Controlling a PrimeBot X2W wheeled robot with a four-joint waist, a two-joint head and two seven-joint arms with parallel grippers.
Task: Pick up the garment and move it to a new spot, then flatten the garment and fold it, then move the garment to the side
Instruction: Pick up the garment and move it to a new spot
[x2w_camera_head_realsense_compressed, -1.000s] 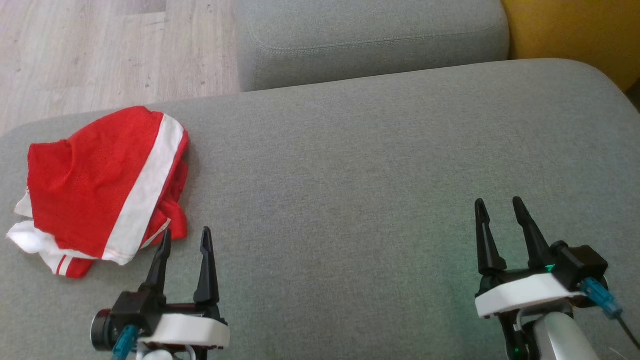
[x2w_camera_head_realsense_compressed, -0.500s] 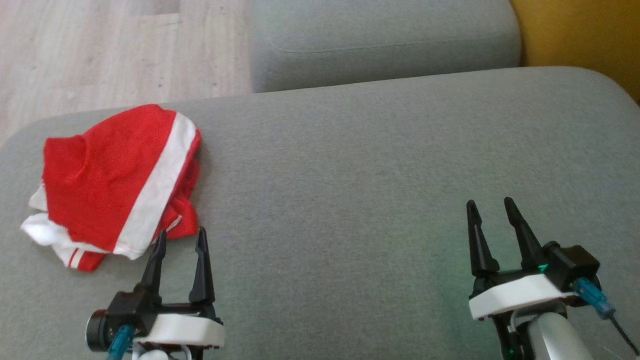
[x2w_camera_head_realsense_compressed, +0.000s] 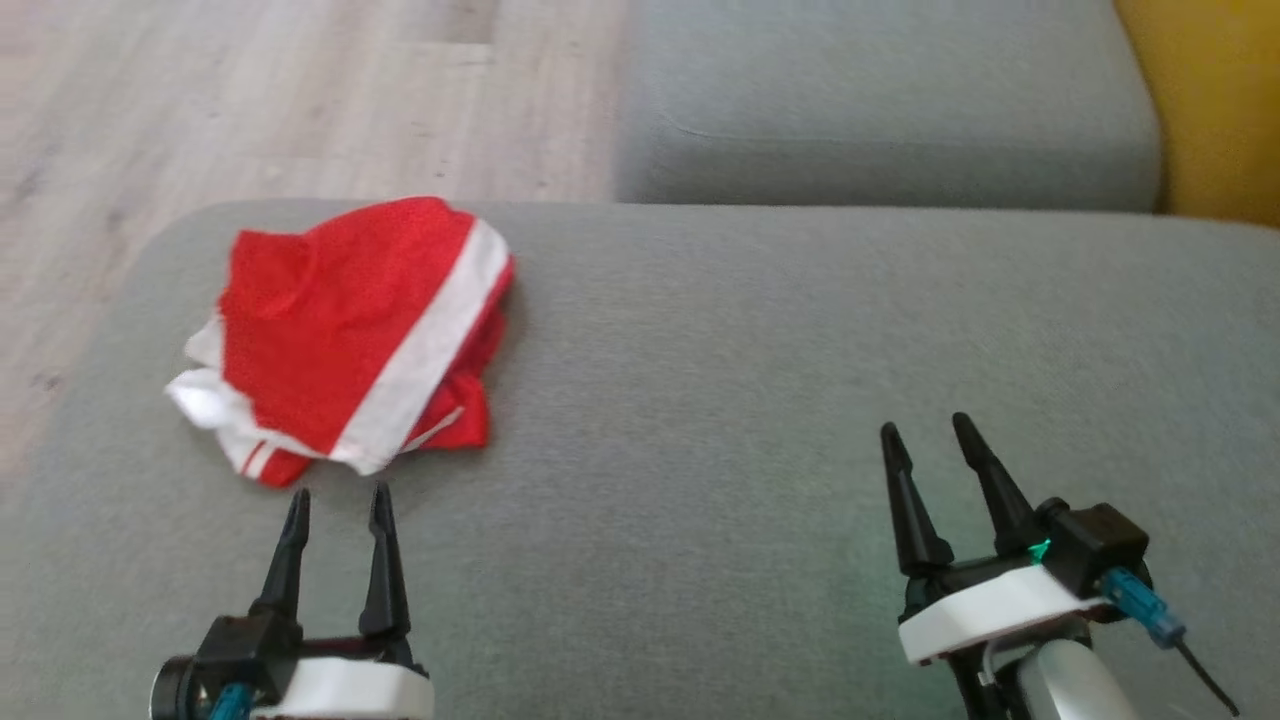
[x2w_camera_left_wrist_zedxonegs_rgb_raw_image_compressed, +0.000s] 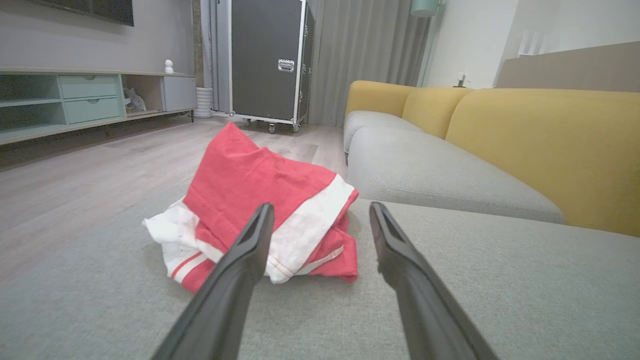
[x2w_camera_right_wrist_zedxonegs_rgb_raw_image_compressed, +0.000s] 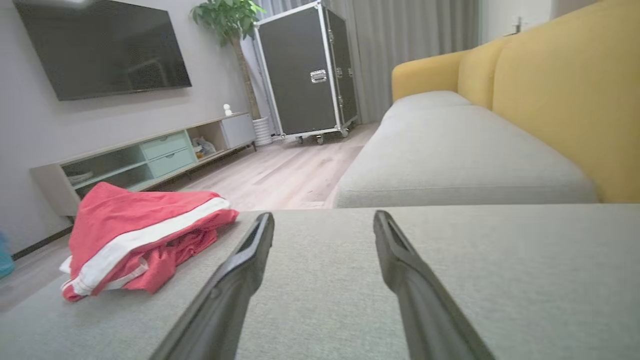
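- A broad grey upholstered seat (x2w_camera_head_realsense_compressed: 720, 400) fills the foreground. A second grey cushion (x2w_camera_head_realsense_compressed: 880, 100) lies beyond it, and pale wood floor (x2w_camera_head_realsense_compressed: 250, 100) lies off to the left.
- The left wrist view shows a yellow backrest (x2w_camera_left_wrist_zedxonegs_rgb_raw_image_compressed: 550, 140) running along behind the cushions.
- The left gripper (x2w_camera_head_realsense_compressed: 339, 495) has its two dark fingers spread apart with nothing between them. Its tips point at the near edge of the garment (x2w_camera_head_realsense_compressed: 340, 340) and sit just short of it, not touching the cloth.
- The right gripper (x2w_camera_head_realsense_compressed: 925, 425) is also spread and empty. It is over bare grey fabric, well apart from the garment.
- Neither gripper touches the seat.
- The garment is red mesh cloth with a wide white stripe and white trim. It is bunched and partly folded over itself on the left end of the seat, close to the far edge beside the floor.
- A black flight case (x2w_camera_left_wrist_zedxonegs_rgb_raw_image_compressed: 267, 60) on castors stands closed against the far wall, with a metal latch on its front.
- A low media unit (x2w_camera_right_wrist_zedxonegs_rgb_raw_image_compressed: 150, 155) has pale green drawers, all shut. One open cubby holds small items too blurred to name, and a small white figure stands on top.
- A dark television (x2w_camera_right_wrist_zedxonegs_rgb_raw_image_compressed: 100, 45) hangs above the unit, and a leafy plant (x2w_camera_right_wrist_zedxonegs_rgb_raw_image_compressed: 225, 15) stands next to the case.
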